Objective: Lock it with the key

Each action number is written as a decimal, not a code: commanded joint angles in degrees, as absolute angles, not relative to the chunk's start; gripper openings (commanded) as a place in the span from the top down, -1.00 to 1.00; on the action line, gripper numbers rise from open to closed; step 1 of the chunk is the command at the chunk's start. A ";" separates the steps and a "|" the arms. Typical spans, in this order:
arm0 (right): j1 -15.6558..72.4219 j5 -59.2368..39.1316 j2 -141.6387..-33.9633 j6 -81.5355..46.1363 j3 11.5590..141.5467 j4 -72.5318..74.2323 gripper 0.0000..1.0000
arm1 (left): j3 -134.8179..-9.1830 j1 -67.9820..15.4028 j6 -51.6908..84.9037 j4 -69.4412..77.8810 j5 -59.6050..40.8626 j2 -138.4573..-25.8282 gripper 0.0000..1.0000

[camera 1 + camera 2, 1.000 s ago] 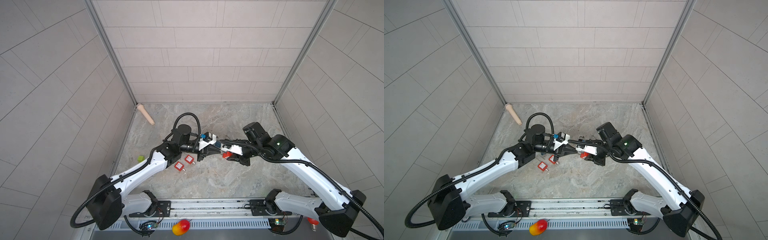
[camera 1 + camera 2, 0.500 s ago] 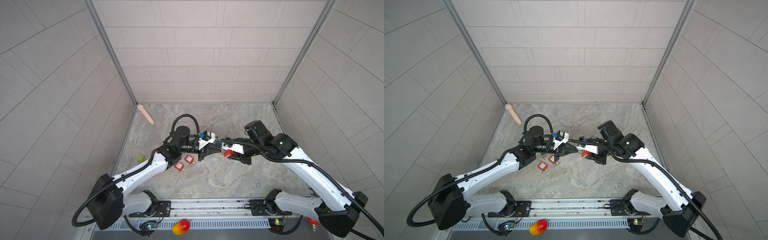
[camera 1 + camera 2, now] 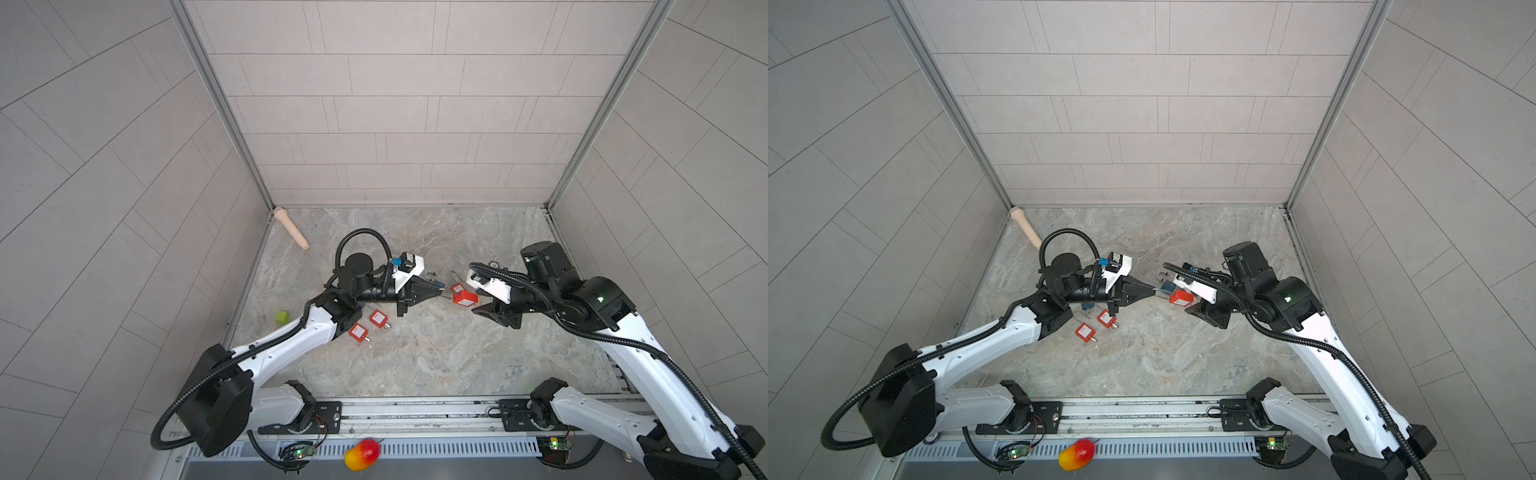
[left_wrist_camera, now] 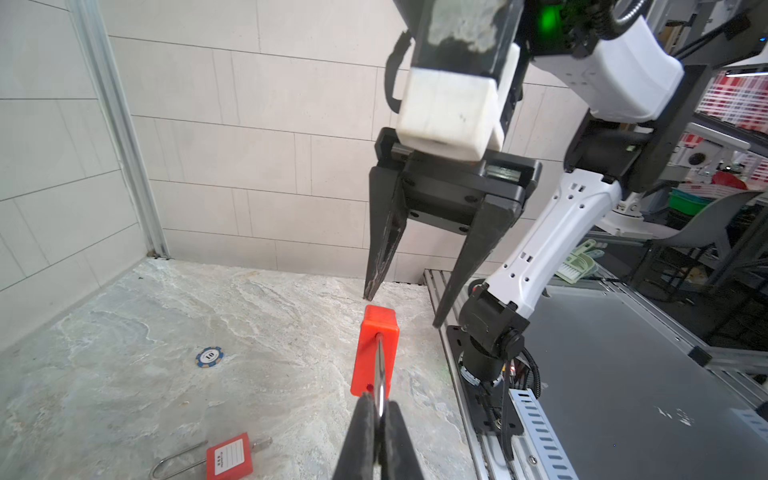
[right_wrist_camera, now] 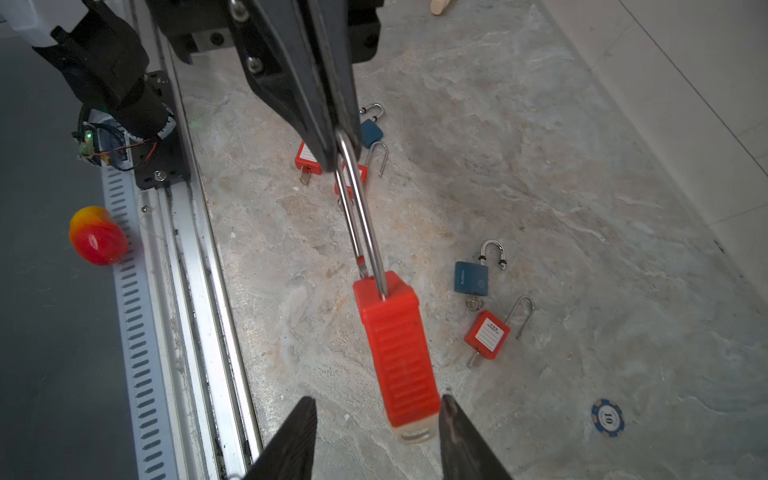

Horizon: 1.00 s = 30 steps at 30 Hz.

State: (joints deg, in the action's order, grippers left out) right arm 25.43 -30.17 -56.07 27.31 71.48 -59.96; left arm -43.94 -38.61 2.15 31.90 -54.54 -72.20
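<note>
So the left pincer is clamped tight on the steel shackle of a red plastic padlock. It holds the lock mid-air, pointing to 3 o'clock in both top views, so the pale key stub in its base faces the other arm. The right pincer is spread wide around that end, gripping nothing. My guess is it's lining up on the key. Count: four red padlocks and two blue padlocks, one held and five on the grey marbled bench.

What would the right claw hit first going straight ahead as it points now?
The red padlock, held by its shackle in the shut left claw; its free end sits between the right claw's open jaws. Depth is unclear, but contact looks close.
</note>
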 commanded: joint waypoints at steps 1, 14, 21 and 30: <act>23.42 -29.42 -54.93 26.50 70.75 -62.26 0.02 | -43.87 -38.10 3.72 36.78 -55.33 -72.48 1.00; 22.85 -27.99 -55.80 32.05 70.45 -57.59 0.00 | -44.13 -38.19 7.95 42.24 -56.78 -73.95 1.00; 23.17 -31.47 -61.43 37.82 73.95 -58.28 0.02 | -44.32 -38.40 7.11 40.83 -56.89 -73.59 1.00; 24.33 -38.53 -63.96 39.46 75.06 -58.45 0.22 | -44.64 -38.61 5.58 38.50 -57.22 -73.01 1.00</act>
State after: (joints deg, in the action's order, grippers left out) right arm 23.92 -34.09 -64.05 37.63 73.19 -57.60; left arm -43.94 -38.37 6.37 37.32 -56.05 -74.28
